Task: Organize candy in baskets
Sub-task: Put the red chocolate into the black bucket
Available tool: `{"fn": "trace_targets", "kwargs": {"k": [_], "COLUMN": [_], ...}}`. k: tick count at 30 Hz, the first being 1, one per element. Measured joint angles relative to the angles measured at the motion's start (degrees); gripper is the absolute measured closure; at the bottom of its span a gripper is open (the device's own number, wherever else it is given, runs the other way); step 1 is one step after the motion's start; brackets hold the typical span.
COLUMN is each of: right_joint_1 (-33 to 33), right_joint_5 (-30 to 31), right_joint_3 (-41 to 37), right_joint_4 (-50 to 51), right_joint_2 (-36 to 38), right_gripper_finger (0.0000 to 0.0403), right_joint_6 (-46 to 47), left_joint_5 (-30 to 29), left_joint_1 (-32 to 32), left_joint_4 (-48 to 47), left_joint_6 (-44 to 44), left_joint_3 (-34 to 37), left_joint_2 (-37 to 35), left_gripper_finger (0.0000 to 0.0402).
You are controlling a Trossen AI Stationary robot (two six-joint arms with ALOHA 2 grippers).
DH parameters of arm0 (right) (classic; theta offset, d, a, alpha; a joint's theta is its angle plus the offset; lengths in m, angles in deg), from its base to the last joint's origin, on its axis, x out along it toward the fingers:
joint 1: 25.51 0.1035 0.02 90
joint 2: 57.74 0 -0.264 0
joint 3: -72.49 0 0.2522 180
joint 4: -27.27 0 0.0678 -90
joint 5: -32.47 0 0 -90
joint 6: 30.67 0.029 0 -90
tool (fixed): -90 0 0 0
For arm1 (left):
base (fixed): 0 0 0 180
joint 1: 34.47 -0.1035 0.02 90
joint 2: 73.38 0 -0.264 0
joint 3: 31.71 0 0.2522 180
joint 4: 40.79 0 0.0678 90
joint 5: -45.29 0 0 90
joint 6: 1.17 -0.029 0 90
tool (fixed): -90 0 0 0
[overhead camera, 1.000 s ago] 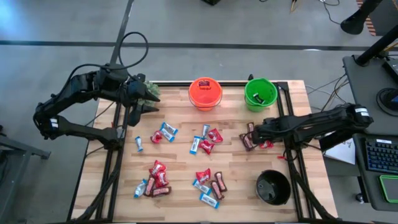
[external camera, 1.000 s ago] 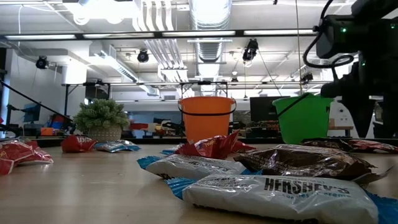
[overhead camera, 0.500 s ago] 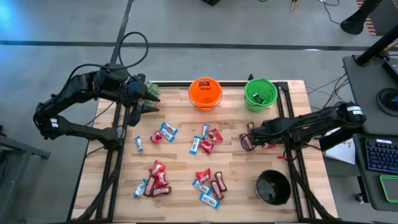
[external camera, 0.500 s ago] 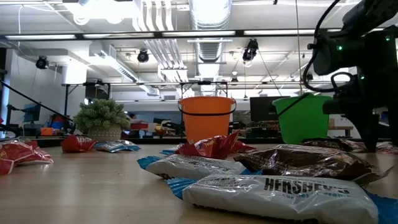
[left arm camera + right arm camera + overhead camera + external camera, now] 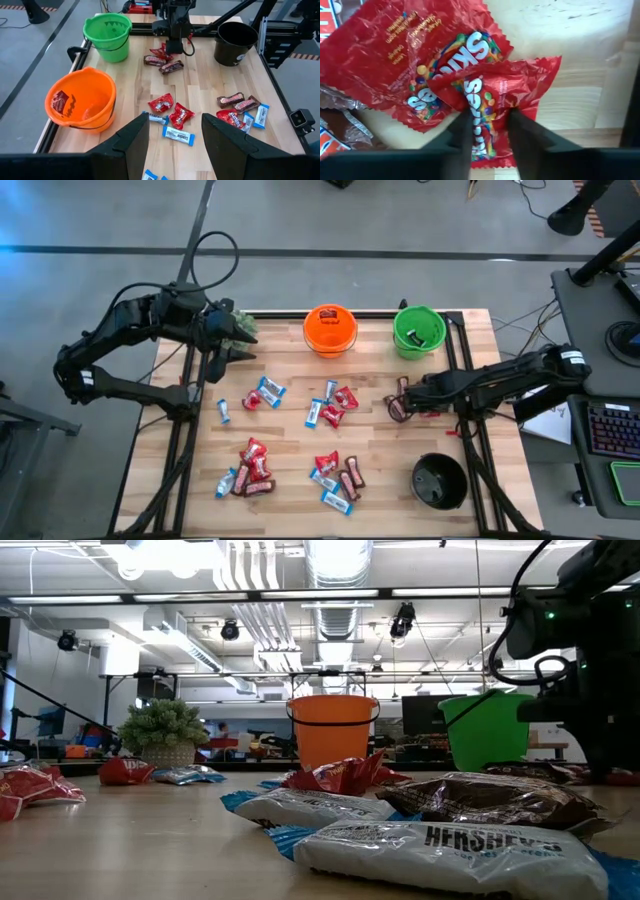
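Candy lies scattered over the wooden table (image 5: 370, 440). A small pile of red packets and brown bars (image 5: 398, 405) sits near the right edge, and my right gripper (image 5: 418, 402) points down into it, closing on a red Skittles packet (image 5: 485, 95). A second red packet (image 5: 395, 55) lies flat beside the first one. The orange basket (image 5: 330, 330) and the green basket (image 5: 418, 330) stand at the far edge, the black basket (image 5: 439, 481) at the near right. My left gripper (image 5: 172, 145) hangs open above the far left corner, holding nothing. My right gripper is still closing around the red packet with its two fingers (image 5: 460, 135), coming from above and pointing down. The wrapper still lies spread between them. Its spread end (image 5: 535, 80) lies on the table and part of it overlaps the other red packet.
A small potted plant (image 5: 238, 328) stands at the far left corner under the left arm. Clusters of candy lie at the middle (image 5: 330, 405) and the near side (image 5: 250, 465). A black frame rail (image 5: 462, 370) runs along the right edge beside the right gripper.
My right gripper has sunk down onto the candy pile near the table's right edge. The left arm has kept still.
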Motion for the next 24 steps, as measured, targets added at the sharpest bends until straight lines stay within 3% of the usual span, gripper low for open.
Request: {"fn": "trace_targets", "kwargs": {"k": [3, 5, 14, 24], "right_joint_1": [0.00, 0.00, 0.02, 0.57], "right_joint_5": [-0.02, -0.11, -0.57, -0.92], "right_joint_3": [-0.06, -0.07, 1.16, 11.33], "right_joint_4": [0.75, 0.91, 3.49, 14.28], "right_joint_2": [0.14, 0.43, 4.46, 7.85], "right_gripper_finger": [0.0370, 0.0386, 0.0391, 0.0391], "right_joint_6": [-0.26, -0.36, -0.28, -4.59], "left_joint_5": [0.00, -0.01, 0.00, 0.00], "left_joint_1": [0.00, 0.00, 0.00, 0.00], "left_joint_4": [0.01, -0.01, 0.00, -0.04], "left_joint_6": [0.00, 0.00, 0.00, -0.01], "left_joint_3": [0.00, 0.00, 0.00, 0.04], "left_joint_2": [-0.03, -0.04, -0.04, -0.39], "left_gripper_finger": [0.0237, 0.0237, 0.0237, 0.0237]}}
